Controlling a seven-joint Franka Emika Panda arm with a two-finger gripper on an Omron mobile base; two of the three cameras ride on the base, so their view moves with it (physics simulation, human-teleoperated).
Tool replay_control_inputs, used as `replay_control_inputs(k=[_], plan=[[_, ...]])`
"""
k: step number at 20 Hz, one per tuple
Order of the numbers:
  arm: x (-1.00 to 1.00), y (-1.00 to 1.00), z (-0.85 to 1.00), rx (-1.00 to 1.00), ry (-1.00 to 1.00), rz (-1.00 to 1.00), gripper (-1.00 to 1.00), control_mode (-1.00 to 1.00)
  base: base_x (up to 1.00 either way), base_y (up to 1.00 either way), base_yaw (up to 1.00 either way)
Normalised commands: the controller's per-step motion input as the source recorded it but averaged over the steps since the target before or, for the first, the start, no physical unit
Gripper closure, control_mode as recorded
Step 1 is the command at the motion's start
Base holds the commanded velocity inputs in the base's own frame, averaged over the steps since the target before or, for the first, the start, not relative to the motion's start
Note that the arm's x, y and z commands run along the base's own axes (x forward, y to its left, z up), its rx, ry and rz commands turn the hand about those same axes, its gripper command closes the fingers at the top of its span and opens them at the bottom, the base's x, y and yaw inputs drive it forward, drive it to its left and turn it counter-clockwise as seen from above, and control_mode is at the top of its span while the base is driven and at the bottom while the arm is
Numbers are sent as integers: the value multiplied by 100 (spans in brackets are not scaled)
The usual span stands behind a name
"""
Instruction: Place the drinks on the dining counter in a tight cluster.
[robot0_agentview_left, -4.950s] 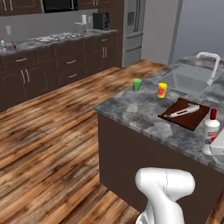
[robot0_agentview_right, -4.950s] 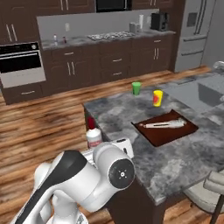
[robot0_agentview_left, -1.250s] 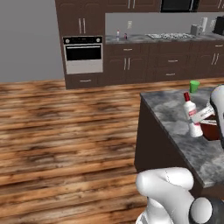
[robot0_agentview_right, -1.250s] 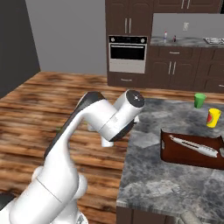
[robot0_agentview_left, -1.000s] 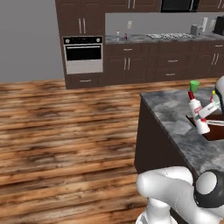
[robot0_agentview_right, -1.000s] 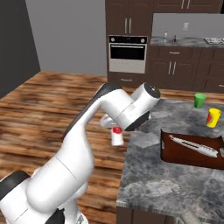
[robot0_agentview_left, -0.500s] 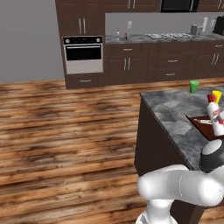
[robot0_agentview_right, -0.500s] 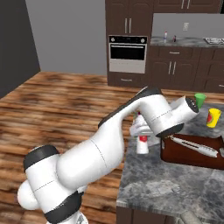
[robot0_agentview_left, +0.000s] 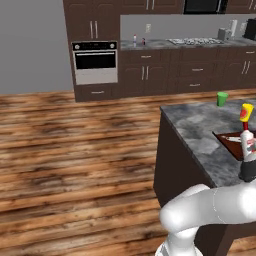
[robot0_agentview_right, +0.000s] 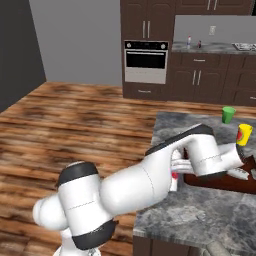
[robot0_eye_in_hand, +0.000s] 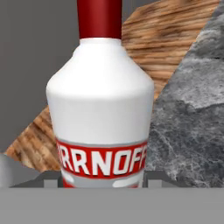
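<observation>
We hold the white bottle (robot0_eye_in_hand: 100, 118) with red cap in our claw (robot0_eye_in_hand: 103, 181), partly closed around its body. The bottle (robot0_agentview_left: 246, 145) stands upright above the marbled desk (robot0_agentview_left: 200, 135), near the dark cutting board (robot0_agentview_left: 231, 143), with the yellow cup (robot0_agentview_left: 245, 111) and the green cup (robot0_agentview_left: 222, 98) beyond the board.

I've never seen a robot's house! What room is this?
A kitchen, it looks like: there's a built-in oven, dark cabinets along the wall, and a stone-topped dining counter with a green cup on it.
</observation>
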Motion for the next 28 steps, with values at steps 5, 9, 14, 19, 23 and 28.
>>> replay_control_inputs(k=[5,9,14,19,23,28], plan=[[0,-8,-21,13,-6,14,100,-100,0,0,0],[-2,-6,-17,8,-19,13,100,-100,0,0,0],[0,-1,-18,9,-19,14,100,-100,0,0,0],[-6,0,-35,6,-22,15,100,-100,0,0,0],[0,0,-33,0,-19,15,100,-100,0,0,0],[0,-1,-14,0,-14,11,100,-100,0,0,0]])
